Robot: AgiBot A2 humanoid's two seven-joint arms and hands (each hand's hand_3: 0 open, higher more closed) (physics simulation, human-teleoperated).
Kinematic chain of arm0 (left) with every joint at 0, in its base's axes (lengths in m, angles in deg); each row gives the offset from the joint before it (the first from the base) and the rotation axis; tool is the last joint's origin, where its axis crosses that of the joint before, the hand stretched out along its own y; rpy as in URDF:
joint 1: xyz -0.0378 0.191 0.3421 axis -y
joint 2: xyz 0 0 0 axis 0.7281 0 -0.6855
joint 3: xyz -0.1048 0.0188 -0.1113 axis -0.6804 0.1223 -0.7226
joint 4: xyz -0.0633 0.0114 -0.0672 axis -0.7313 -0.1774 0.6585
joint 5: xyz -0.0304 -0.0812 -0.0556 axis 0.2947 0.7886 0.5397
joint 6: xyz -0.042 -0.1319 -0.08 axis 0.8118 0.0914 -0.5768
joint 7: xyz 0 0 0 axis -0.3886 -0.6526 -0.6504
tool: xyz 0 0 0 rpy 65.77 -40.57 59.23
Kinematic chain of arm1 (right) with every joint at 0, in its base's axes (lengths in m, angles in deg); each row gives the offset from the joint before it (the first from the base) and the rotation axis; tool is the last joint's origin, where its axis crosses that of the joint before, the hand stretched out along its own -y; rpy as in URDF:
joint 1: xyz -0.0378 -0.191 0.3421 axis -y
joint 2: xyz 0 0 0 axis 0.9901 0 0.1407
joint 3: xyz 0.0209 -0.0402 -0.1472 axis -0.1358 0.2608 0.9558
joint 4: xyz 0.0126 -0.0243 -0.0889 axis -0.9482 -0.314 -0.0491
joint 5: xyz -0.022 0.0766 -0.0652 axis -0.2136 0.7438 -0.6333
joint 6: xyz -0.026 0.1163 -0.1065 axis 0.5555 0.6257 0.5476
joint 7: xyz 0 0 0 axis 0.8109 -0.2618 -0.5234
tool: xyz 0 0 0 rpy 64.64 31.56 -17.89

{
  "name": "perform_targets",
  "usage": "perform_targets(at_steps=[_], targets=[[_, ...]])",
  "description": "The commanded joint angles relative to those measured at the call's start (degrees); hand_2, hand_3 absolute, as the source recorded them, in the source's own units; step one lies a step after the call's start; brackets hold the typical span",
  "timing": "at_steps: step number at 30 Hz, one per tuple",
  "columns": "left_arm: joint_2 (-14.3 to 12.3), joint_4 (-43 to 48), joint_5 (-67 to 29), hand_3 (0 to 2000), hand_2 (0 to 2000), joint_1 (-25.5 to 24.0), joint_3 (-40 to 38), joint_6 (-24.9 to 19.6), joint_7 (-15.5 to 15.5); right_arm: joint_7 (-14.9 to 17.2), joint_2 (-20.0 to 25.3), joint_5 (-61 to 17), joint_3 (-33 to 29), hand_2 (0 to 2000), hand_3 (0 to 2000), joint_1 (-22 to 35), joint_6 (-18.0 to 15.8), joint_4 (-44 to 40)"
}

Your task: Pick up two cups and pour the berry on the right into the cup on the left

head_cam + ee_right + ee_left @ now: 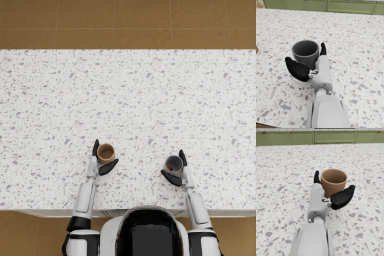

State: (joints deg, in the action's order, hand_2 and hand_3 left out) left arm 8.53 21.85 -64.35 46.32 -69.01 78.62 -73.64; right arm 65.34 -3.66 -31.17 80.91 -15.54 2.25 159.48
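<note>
Lower left of centre in the head view, the left hand (100, 161) cups its fingers around the brown cup (106, 153), which stands upright on the speckled bench (140, 90); whether they press it I cannot tell. Lower right of centre, the right hand (176, 170) wraps the grey cup (173, 164) the same way, upright, with a red berry (170, 168) inside.

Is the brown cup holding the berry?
No. In the head view the brown cup is empty; the red berry sits in the gray cup.
</note>
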Motion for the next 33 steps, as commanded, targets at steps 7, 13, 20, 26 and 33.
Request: perform_targets(at_steps=[7,13,20,26,33], targets=[[-0.8,-0.3,0.0,653,2000,0.1,-0.5,-0.2,-0.1,0.0,1.6,0.0,0.3,2000,653,2.3,-1.9,-1.6],[-1.6,4.2,0.0,1280,2000,0.3,-1.9,-1.0,-0.2,-0.3,2.4,0.0,-1.9,2000,1280,2.6,-3.1,1.0],[-4.6,10.9,0.0,1280,2000,4.1,2.9,-1.4,-0.2,-0.4,5.8,0.0,-4.2,2000,1280,10.9,-3.4,9.2],[-7.8,9.0,0.0,1280,2000,9.4,4.0,-1.6,-0.2,-0.3,9.6,0.0,-3.7,2000,1280,23.2,-3.7,1.8],[-9.2,7.2,-9.0,1280,2000,11.0,5.6,-1.8,-0.2,-0.3,13.0,-7.2,-0.9,2000,1280,32.9,-4.4,-2.4]])
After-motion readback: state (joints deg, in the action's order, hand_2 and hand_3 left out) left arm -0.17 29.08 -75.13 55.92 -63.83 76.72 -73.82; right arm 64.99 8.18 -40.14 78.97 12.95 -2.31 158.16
